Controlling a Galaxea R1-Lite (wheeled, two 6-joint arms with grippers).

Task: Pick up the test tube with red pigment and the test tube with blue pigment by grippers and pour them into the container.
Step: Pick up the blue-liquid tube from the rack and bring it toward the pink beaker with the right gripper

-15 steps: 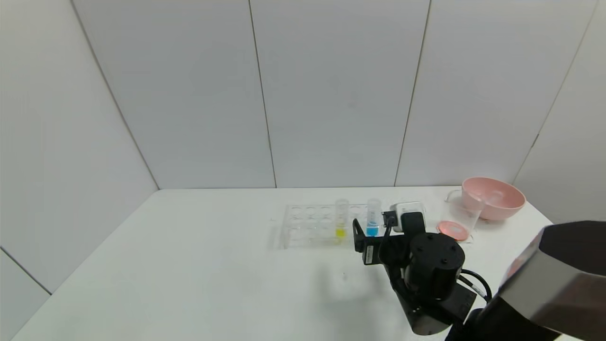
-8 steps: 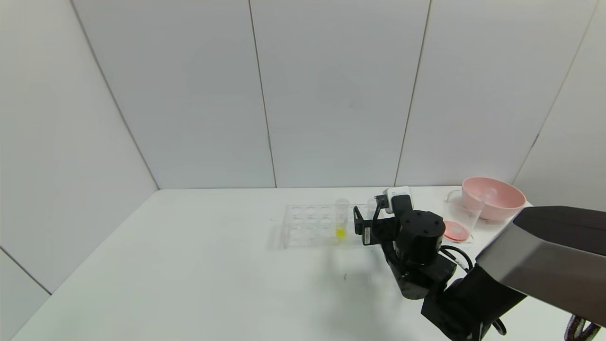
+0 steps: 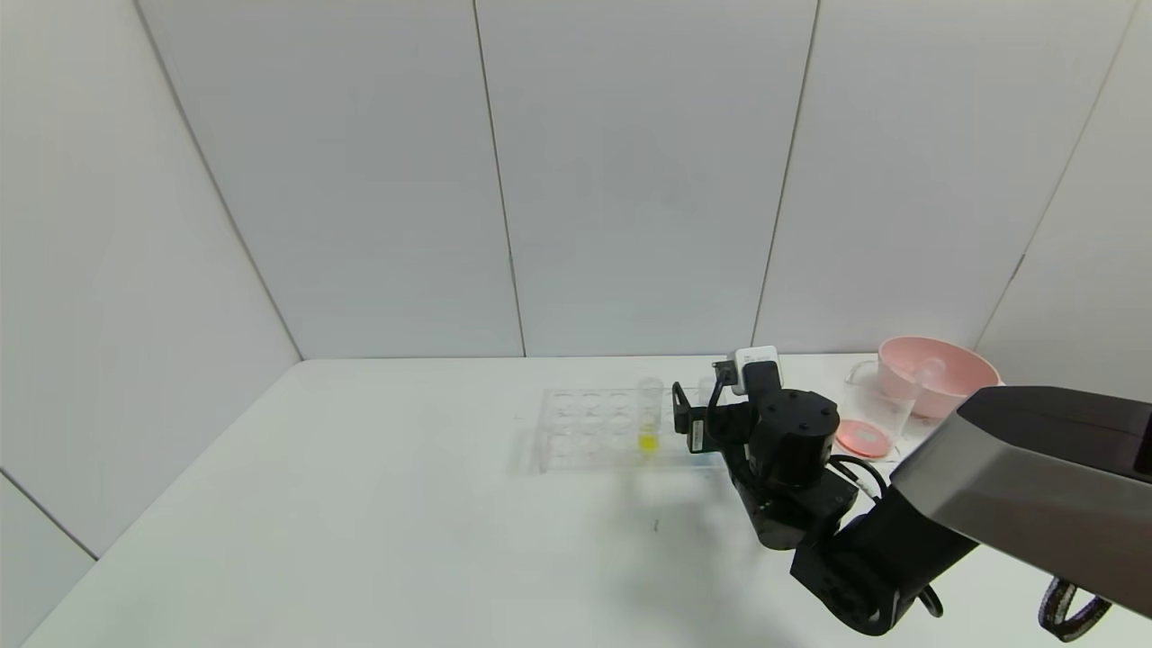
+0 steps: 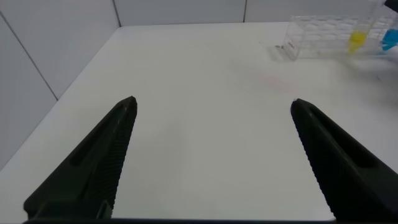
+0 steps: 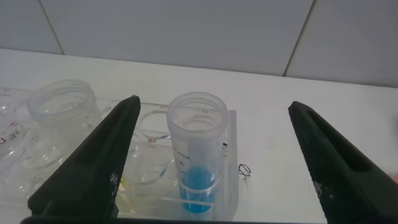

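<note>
The right gripper (image 3: 688, 423) stands at the right end of the clear rack (image 3: 594, 427) on the white table (image 3: 360, 504). From the head camera its black wrist hides the tube it faces, and the spread of its jaws cannot be read there. The right wrist camera supplies both: the jaws stand wide apart, one finger (image 5: 93, 165) on each side of the test tube with blue pigment (image 5: 198, 152), neither touching it. That tube sits upright in the end well of the rack, blue liquid in its lower part.

A second tube with yellow liquid (image 3: 648, 416) stands upright in the rack, seen clearly from the head camera.

The container (image 3: 877, 414) stands on the table right of the gripper, orange-red liquid at its bottom, just in front of the pink bowl (image 3: 936, 373). The right wrist camera shows only a sliver of it, at the right edge.

The left gripper (image 4: 211, 155) appears only in its own wrist camera, jaws wide and empty above bare table, well apart from the rack. A test tube with red pigment cannot be made out in any view.
</note>
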